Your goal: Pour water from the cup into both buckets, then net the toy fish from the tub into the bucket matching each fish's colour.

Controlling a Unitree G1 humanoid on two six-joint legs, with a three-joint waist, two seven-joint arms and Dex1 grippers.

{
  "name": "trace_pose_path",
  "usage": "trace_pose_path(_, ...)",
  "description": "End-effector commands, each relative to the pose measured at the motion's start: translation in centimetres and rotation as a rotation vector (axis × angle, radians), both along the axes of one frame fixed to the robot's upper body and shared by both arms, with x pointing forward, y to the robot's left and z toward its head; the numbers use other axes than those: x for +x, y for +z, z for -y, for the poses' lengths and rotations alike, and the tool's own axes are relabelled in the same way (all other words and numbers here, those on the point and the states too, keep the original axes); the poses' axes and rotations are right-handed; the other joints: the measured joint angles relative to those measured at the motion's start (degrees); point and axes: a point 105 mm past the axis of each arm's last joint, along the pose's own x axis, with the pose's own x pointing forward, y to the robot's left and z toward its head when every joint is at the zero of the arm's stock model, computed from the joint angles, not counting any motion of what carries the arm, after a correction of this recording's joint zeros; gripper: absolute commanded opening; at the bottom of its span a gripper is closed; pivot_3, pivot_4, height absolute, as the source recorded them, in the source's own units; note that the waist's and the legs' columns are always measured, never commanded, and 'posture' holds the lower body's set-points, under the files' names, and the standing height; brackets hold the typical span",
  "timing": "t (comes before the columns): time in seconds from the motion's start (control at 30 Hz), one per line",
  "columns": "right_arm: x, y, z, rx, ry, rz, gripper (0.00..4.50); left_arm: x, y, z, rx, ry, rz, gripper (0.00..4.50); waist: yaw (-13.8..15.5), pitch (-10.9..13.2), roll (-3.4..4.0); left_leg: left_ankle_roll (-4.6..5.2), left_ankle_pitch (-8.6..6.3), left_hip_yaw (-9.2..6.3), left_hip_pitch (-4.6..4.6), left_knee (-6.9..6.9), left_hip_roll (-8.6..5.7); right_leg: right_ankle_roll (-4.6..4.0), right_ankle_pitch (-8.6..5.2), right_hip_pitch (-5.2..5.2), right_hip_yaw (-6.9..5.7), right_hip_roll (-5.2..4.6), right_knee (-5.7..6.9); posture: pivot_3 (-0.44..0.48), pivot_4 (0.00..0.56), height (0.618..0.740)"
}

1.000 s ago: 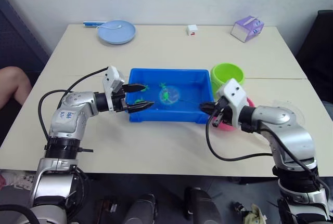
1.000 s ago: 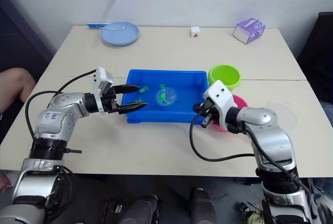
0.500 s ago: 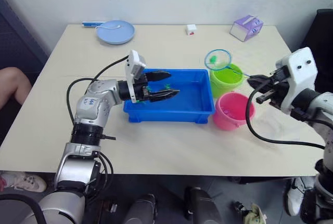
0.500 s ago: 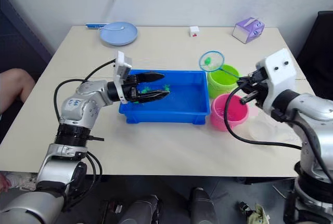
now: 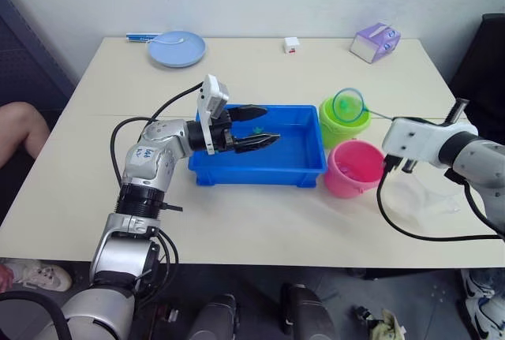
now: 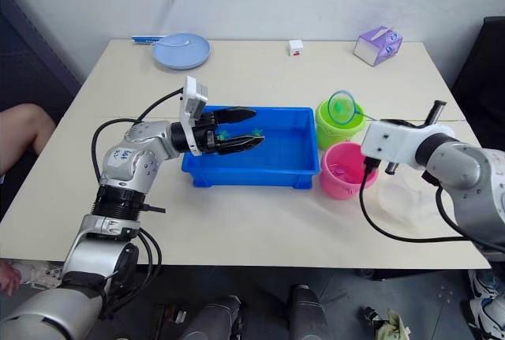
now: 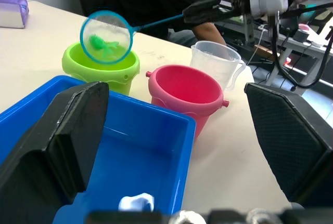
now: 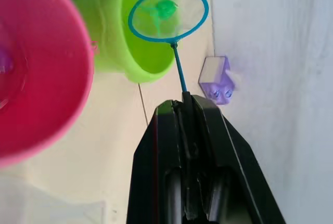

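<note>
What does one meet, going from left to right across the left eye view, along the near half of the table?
Left gripper → blue tub → pink bucket → clear cup. The green bucket and the net stand further back and overlap the pink bucket's span, so I leave them out.

Two buckets (image 5: 344, 117), one tub (image 5: 300, 168), one net (image 5: 348, 104), one cup (image 7: 216, 63), one plate (image 5: 176, 47), one tissue box (image 5: 375, 42).
</note>
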Motion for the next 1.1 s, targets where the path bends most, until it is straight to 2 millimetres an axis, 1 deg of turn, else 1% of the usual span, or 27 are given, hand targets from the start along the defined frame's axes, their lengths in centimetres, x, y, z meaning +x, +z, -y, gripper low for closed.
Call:
trace_pose_path(0.03,0.4,2.8,0.5,-0.170,0.045,0.145,0.76,0.1,1.3,-0.7,-0.008,0.025,0.054,4.50,-0.1,0.0,0.00,0.00,0.00,0.00,0.00,0.00,0.01,0.00,0.00,0.00,-0.03,0.01,-0.01,0.000,0.150,0.740)
trace_pose_path(0.13,0.7,3.2,1.2,-0.183,0.032,0.166,0.76,0.2,1.2,-1.0,-0.006,0.037,0.054,4.50,-0.1,0.0,0.00,0.00,0.00,0.00,0.00,-0.01,0.04,0.00,0.00,0.00,-0.05,0.02,-0.01,0.000,0.150,0.740)
trace_pose_path(0.2,0.8,2.9,1.1,-0.149,0.039,0.154,0.76,0.3,1.2,-1.2,-0.004,0.043,0.053,4.50,-0.1,0.0,0.00,0.00,0.00,0.00,0.00,-0.01,0.05,0.00,0.00,0.01,-0.05,0.03,-0.02,0.000,0.150,0.740)
trace_pose_path(0.27,0.9,3.1,0.8,-0.174,0.061,0.178,0.76,0.6,0.9,-1.5,0.018,0.064,0.060,4.50,-0.1,0.0,0.00,0.00,0.00,0.00,0.00,0.00,0.05,0.00,0.00,0.01,-0.05,0.03,-0.02,0.000,0.150,0.740)
trace_pose_path(0.3,0.9,3.0,0.6,-0.172,0.066,0.171,0.76,0.7,0.8,-1.7,0.020,0.069,0.059,4.50,-0.1,0.0,0.00,0.00,0.00,0.00,0.00,-0.01,0.04,0.00,0.00,0.01,-0.05,0.02,-0.01,0.000,0.150,0.740)
trace_pose_path(0.33,0.8,2.6,0.5,-0.194,0.078,0.152,0.76,0.7,0.8,-1.8,0.022,0.072,0.059,4.50,-0.1,0.0,0.00,0.00,0.00,0.00,0.00,0.00,0.05,0.00,0.00,0.01,-0.05,0.03,-0.01,0.000,0.150,0.740)
trace_pose_path(0.4,0.7,1.6,0.3,-0.173,0.092,0.104,0.76,0.6,0.8,-1.9,0.021,0.071,0.058,4.50,-0.1,0.0,0.00,0.00,0.00,0.00,0.00,-0.01,0.05,0.00,0.00,0.01,-0.05,0.03,-0.01,0.000,0.150,0.740)
trace_pose_path(0.5,1.1,3.8,1.1,0.013,0.026,0.202,0.76,0.6,0.3,-2.3,0.053,0.081,0.059,4.50,-0.1,0.0,0.00,0.00,0.00,-0.01,0.00,0.01,0.06,0.00,0.00,0.04,-0.09,0.03,-0.02,0.000,0.150,0.740)
trace_pose_path(0.53,1.1,4.2,0.9,0.096,0.023,0.206,0.76,0.6,0.0,-2.5,0.068,0.089,0.061,4.50,-0.1,0.0,0.00,0.00,0.00,-0.01,0.00,0.00,0.04,0.00,0.00,0.03,-0.09,0.02,0.00,0.000,0.150,0.740)
trace_pose_path(0.6,0.9,4.0,-0.7,0.264,0.071,0.150,0.76,0.6,-0.7,-3.2,0.092,0.110,0.056,4.50,-0.2,0.0,0.01,0.00,0.00,-0.02,0.00,0.02,0.06,0.00,0.00,0.04,-0.09,0.03,-0.01,0.000,0.150,0.740)
trace_pose_path(0.63,0.6,3.5,-2.1,0.365,0.110,0.094,0.76,0.6,-0.9,-3.5,0.098,0.122,0.050,4.50,-0.3,0.0,0.01,0.00,0.00,-0.02,0.01,0.00,0.07,0.00,0.00,0.04,-0.10,0.04,-0.01,0.000,0.150,0.740)
trace_pose_path(0.67,0.4,3.0,-4.0,0.534,0.141,0.032,0.76,0.5,-1.4,-4.3,0.110,0.148,0.036,4.50,-0.4,0.0,0.01,-0.01,0.00,-0.05,0.01,0.00,0.13,0.00,0.00,0.05,-0.11,0.07,-0.02,0.000,0.150,0.740)
trace_pose_path(0.7,0.2,2.7,-5.4,0.645,0.162,-0.020,0.76,0.5,-1.8,-4.9,0.118,0.166,0.027,4.50,-0.7,0.0,0.01,-0.02,-0.01,-0.07,0.01,0.01,0.15,-0.01,0.00,0.05,-0.11,0.08,-0.01,0.000,0.150,0.740)
trace_pose_path(0.77,-0.2,1.6,-7.5,0.745,0.180,-0.140,0.76,0.3,-2.3,-5.9,0.135,0.192,0.010,4.50,-1.1,0.0,0.04,-0.08,-0.04,-0.16,0.02,0.02,0.24,-0.03,0.00,0.08,0.04,0.12,0.01,0.000,0.150,0.740)
trace_pose_path(0.83,-0.6,0.7,-9.2,0.787,0.196,-0.241,0.76,-0.1,-2.6,-6.7,0.145,0.206,0.000,4.50,-1.2,0.0,0.04,-0.07,-0.03,-0.17,0.00,0.03,0.19,-0.04,-0.01,0.07,0.09,0.10,0.03,0.000,0.150,0.740)
trace_pose_path(0.9,-0.8,0.4,-10.0,0.804,0.199,-0.291,0.76,-0.3,-2.6,-7.2,0.151,0.216,-0.001,4.50,-1.0,0.0,0.05,-0.06,-0.03,-0.18,-0.02,0.04,0.15,-0.04,0.00,0.08,0.10,0.06,0.06,0.000,0.150,0.740)
trace_pose_path(0.93,-0.9,0.3,-10.2,0.806,0.195,-0.304,0.76,-0.4,-2.6,-7.3,0.154,0.221,-0.001,4.50,-0.8,0.0,0.05,-0.05,-0.03,-0.23,-0.03,0.04,0.11,-0.03,0.00,0.11,0.06,0.03,0.04,0.000,0.150,0.740)
trace_pose_path(1.0,-0.6,-0.3,-10.3,0.751,0.186,-0.317,0.76,-0.5,-2.4,-7.7,0.156,0.244,0.007,4.50,-0.1,0.0,0.04,-0.03,-0.02,-0.24,-0.03,0.06,0.06,-0.03,0.00,0.12,0.05,0.00,0.00,0.000,0.150,0.740)
trace_pose_path(1.1,1.1,-0.6,-9.2,0.580,0.145,-0.230,0.76,-0.7,-2.4,-8.2,0.153,0.276,0.011,4.50,0.0,0.0,0.05,-0.02,-0.02,-0.23,-0.02,0.06,0.04,-0.03,0.00,0.13,0.05,-0.01,0.00,0.000,0.150,0.740)
